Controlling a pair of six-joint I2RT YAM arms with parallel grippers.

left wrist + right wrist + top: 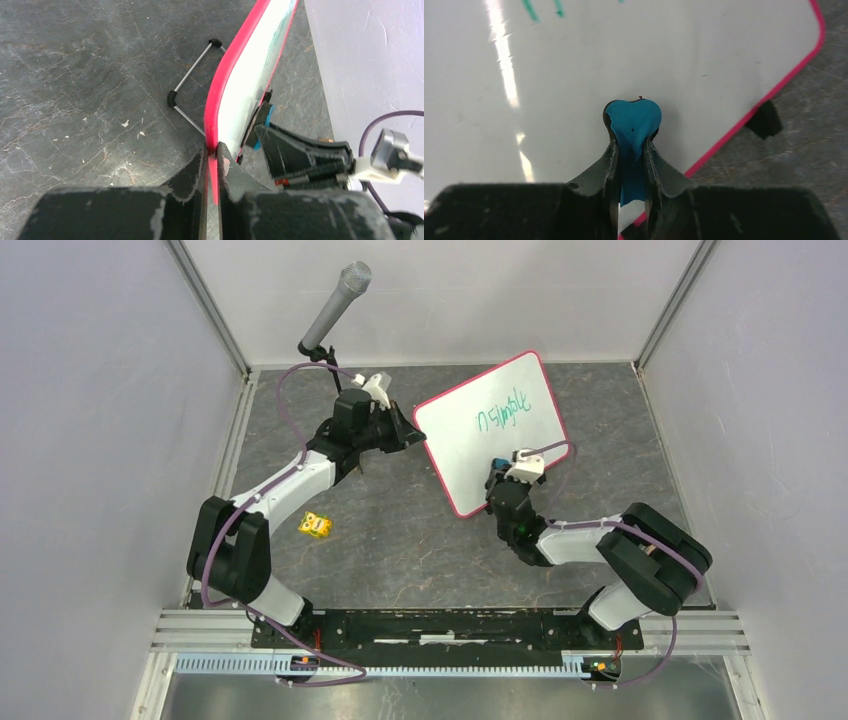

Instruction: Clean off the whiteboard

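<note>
The whiteboard [495, 420] is white with a pink-red frame and green handwriting on its upper part; it stands tilted at the table's middle back. My left gripper [410, 430] is shut on its left edge; in the left wrist view the pink frame [220, 90] runs between the fingers of this gripper [212, 150]. My right gripper [500, 472] is shut on a blue eraser [633, 125], and the eraser presses on the board's lower white face [574, 75], below the green marks [531, 10].
A small yellow block [316, 525] lies on the grey table left of centre. A microphone [335, 305] on a stand leans at the back left. White walls enclose the table. The board's wire stand with black feet [192, 80] rests behind it.
</note>
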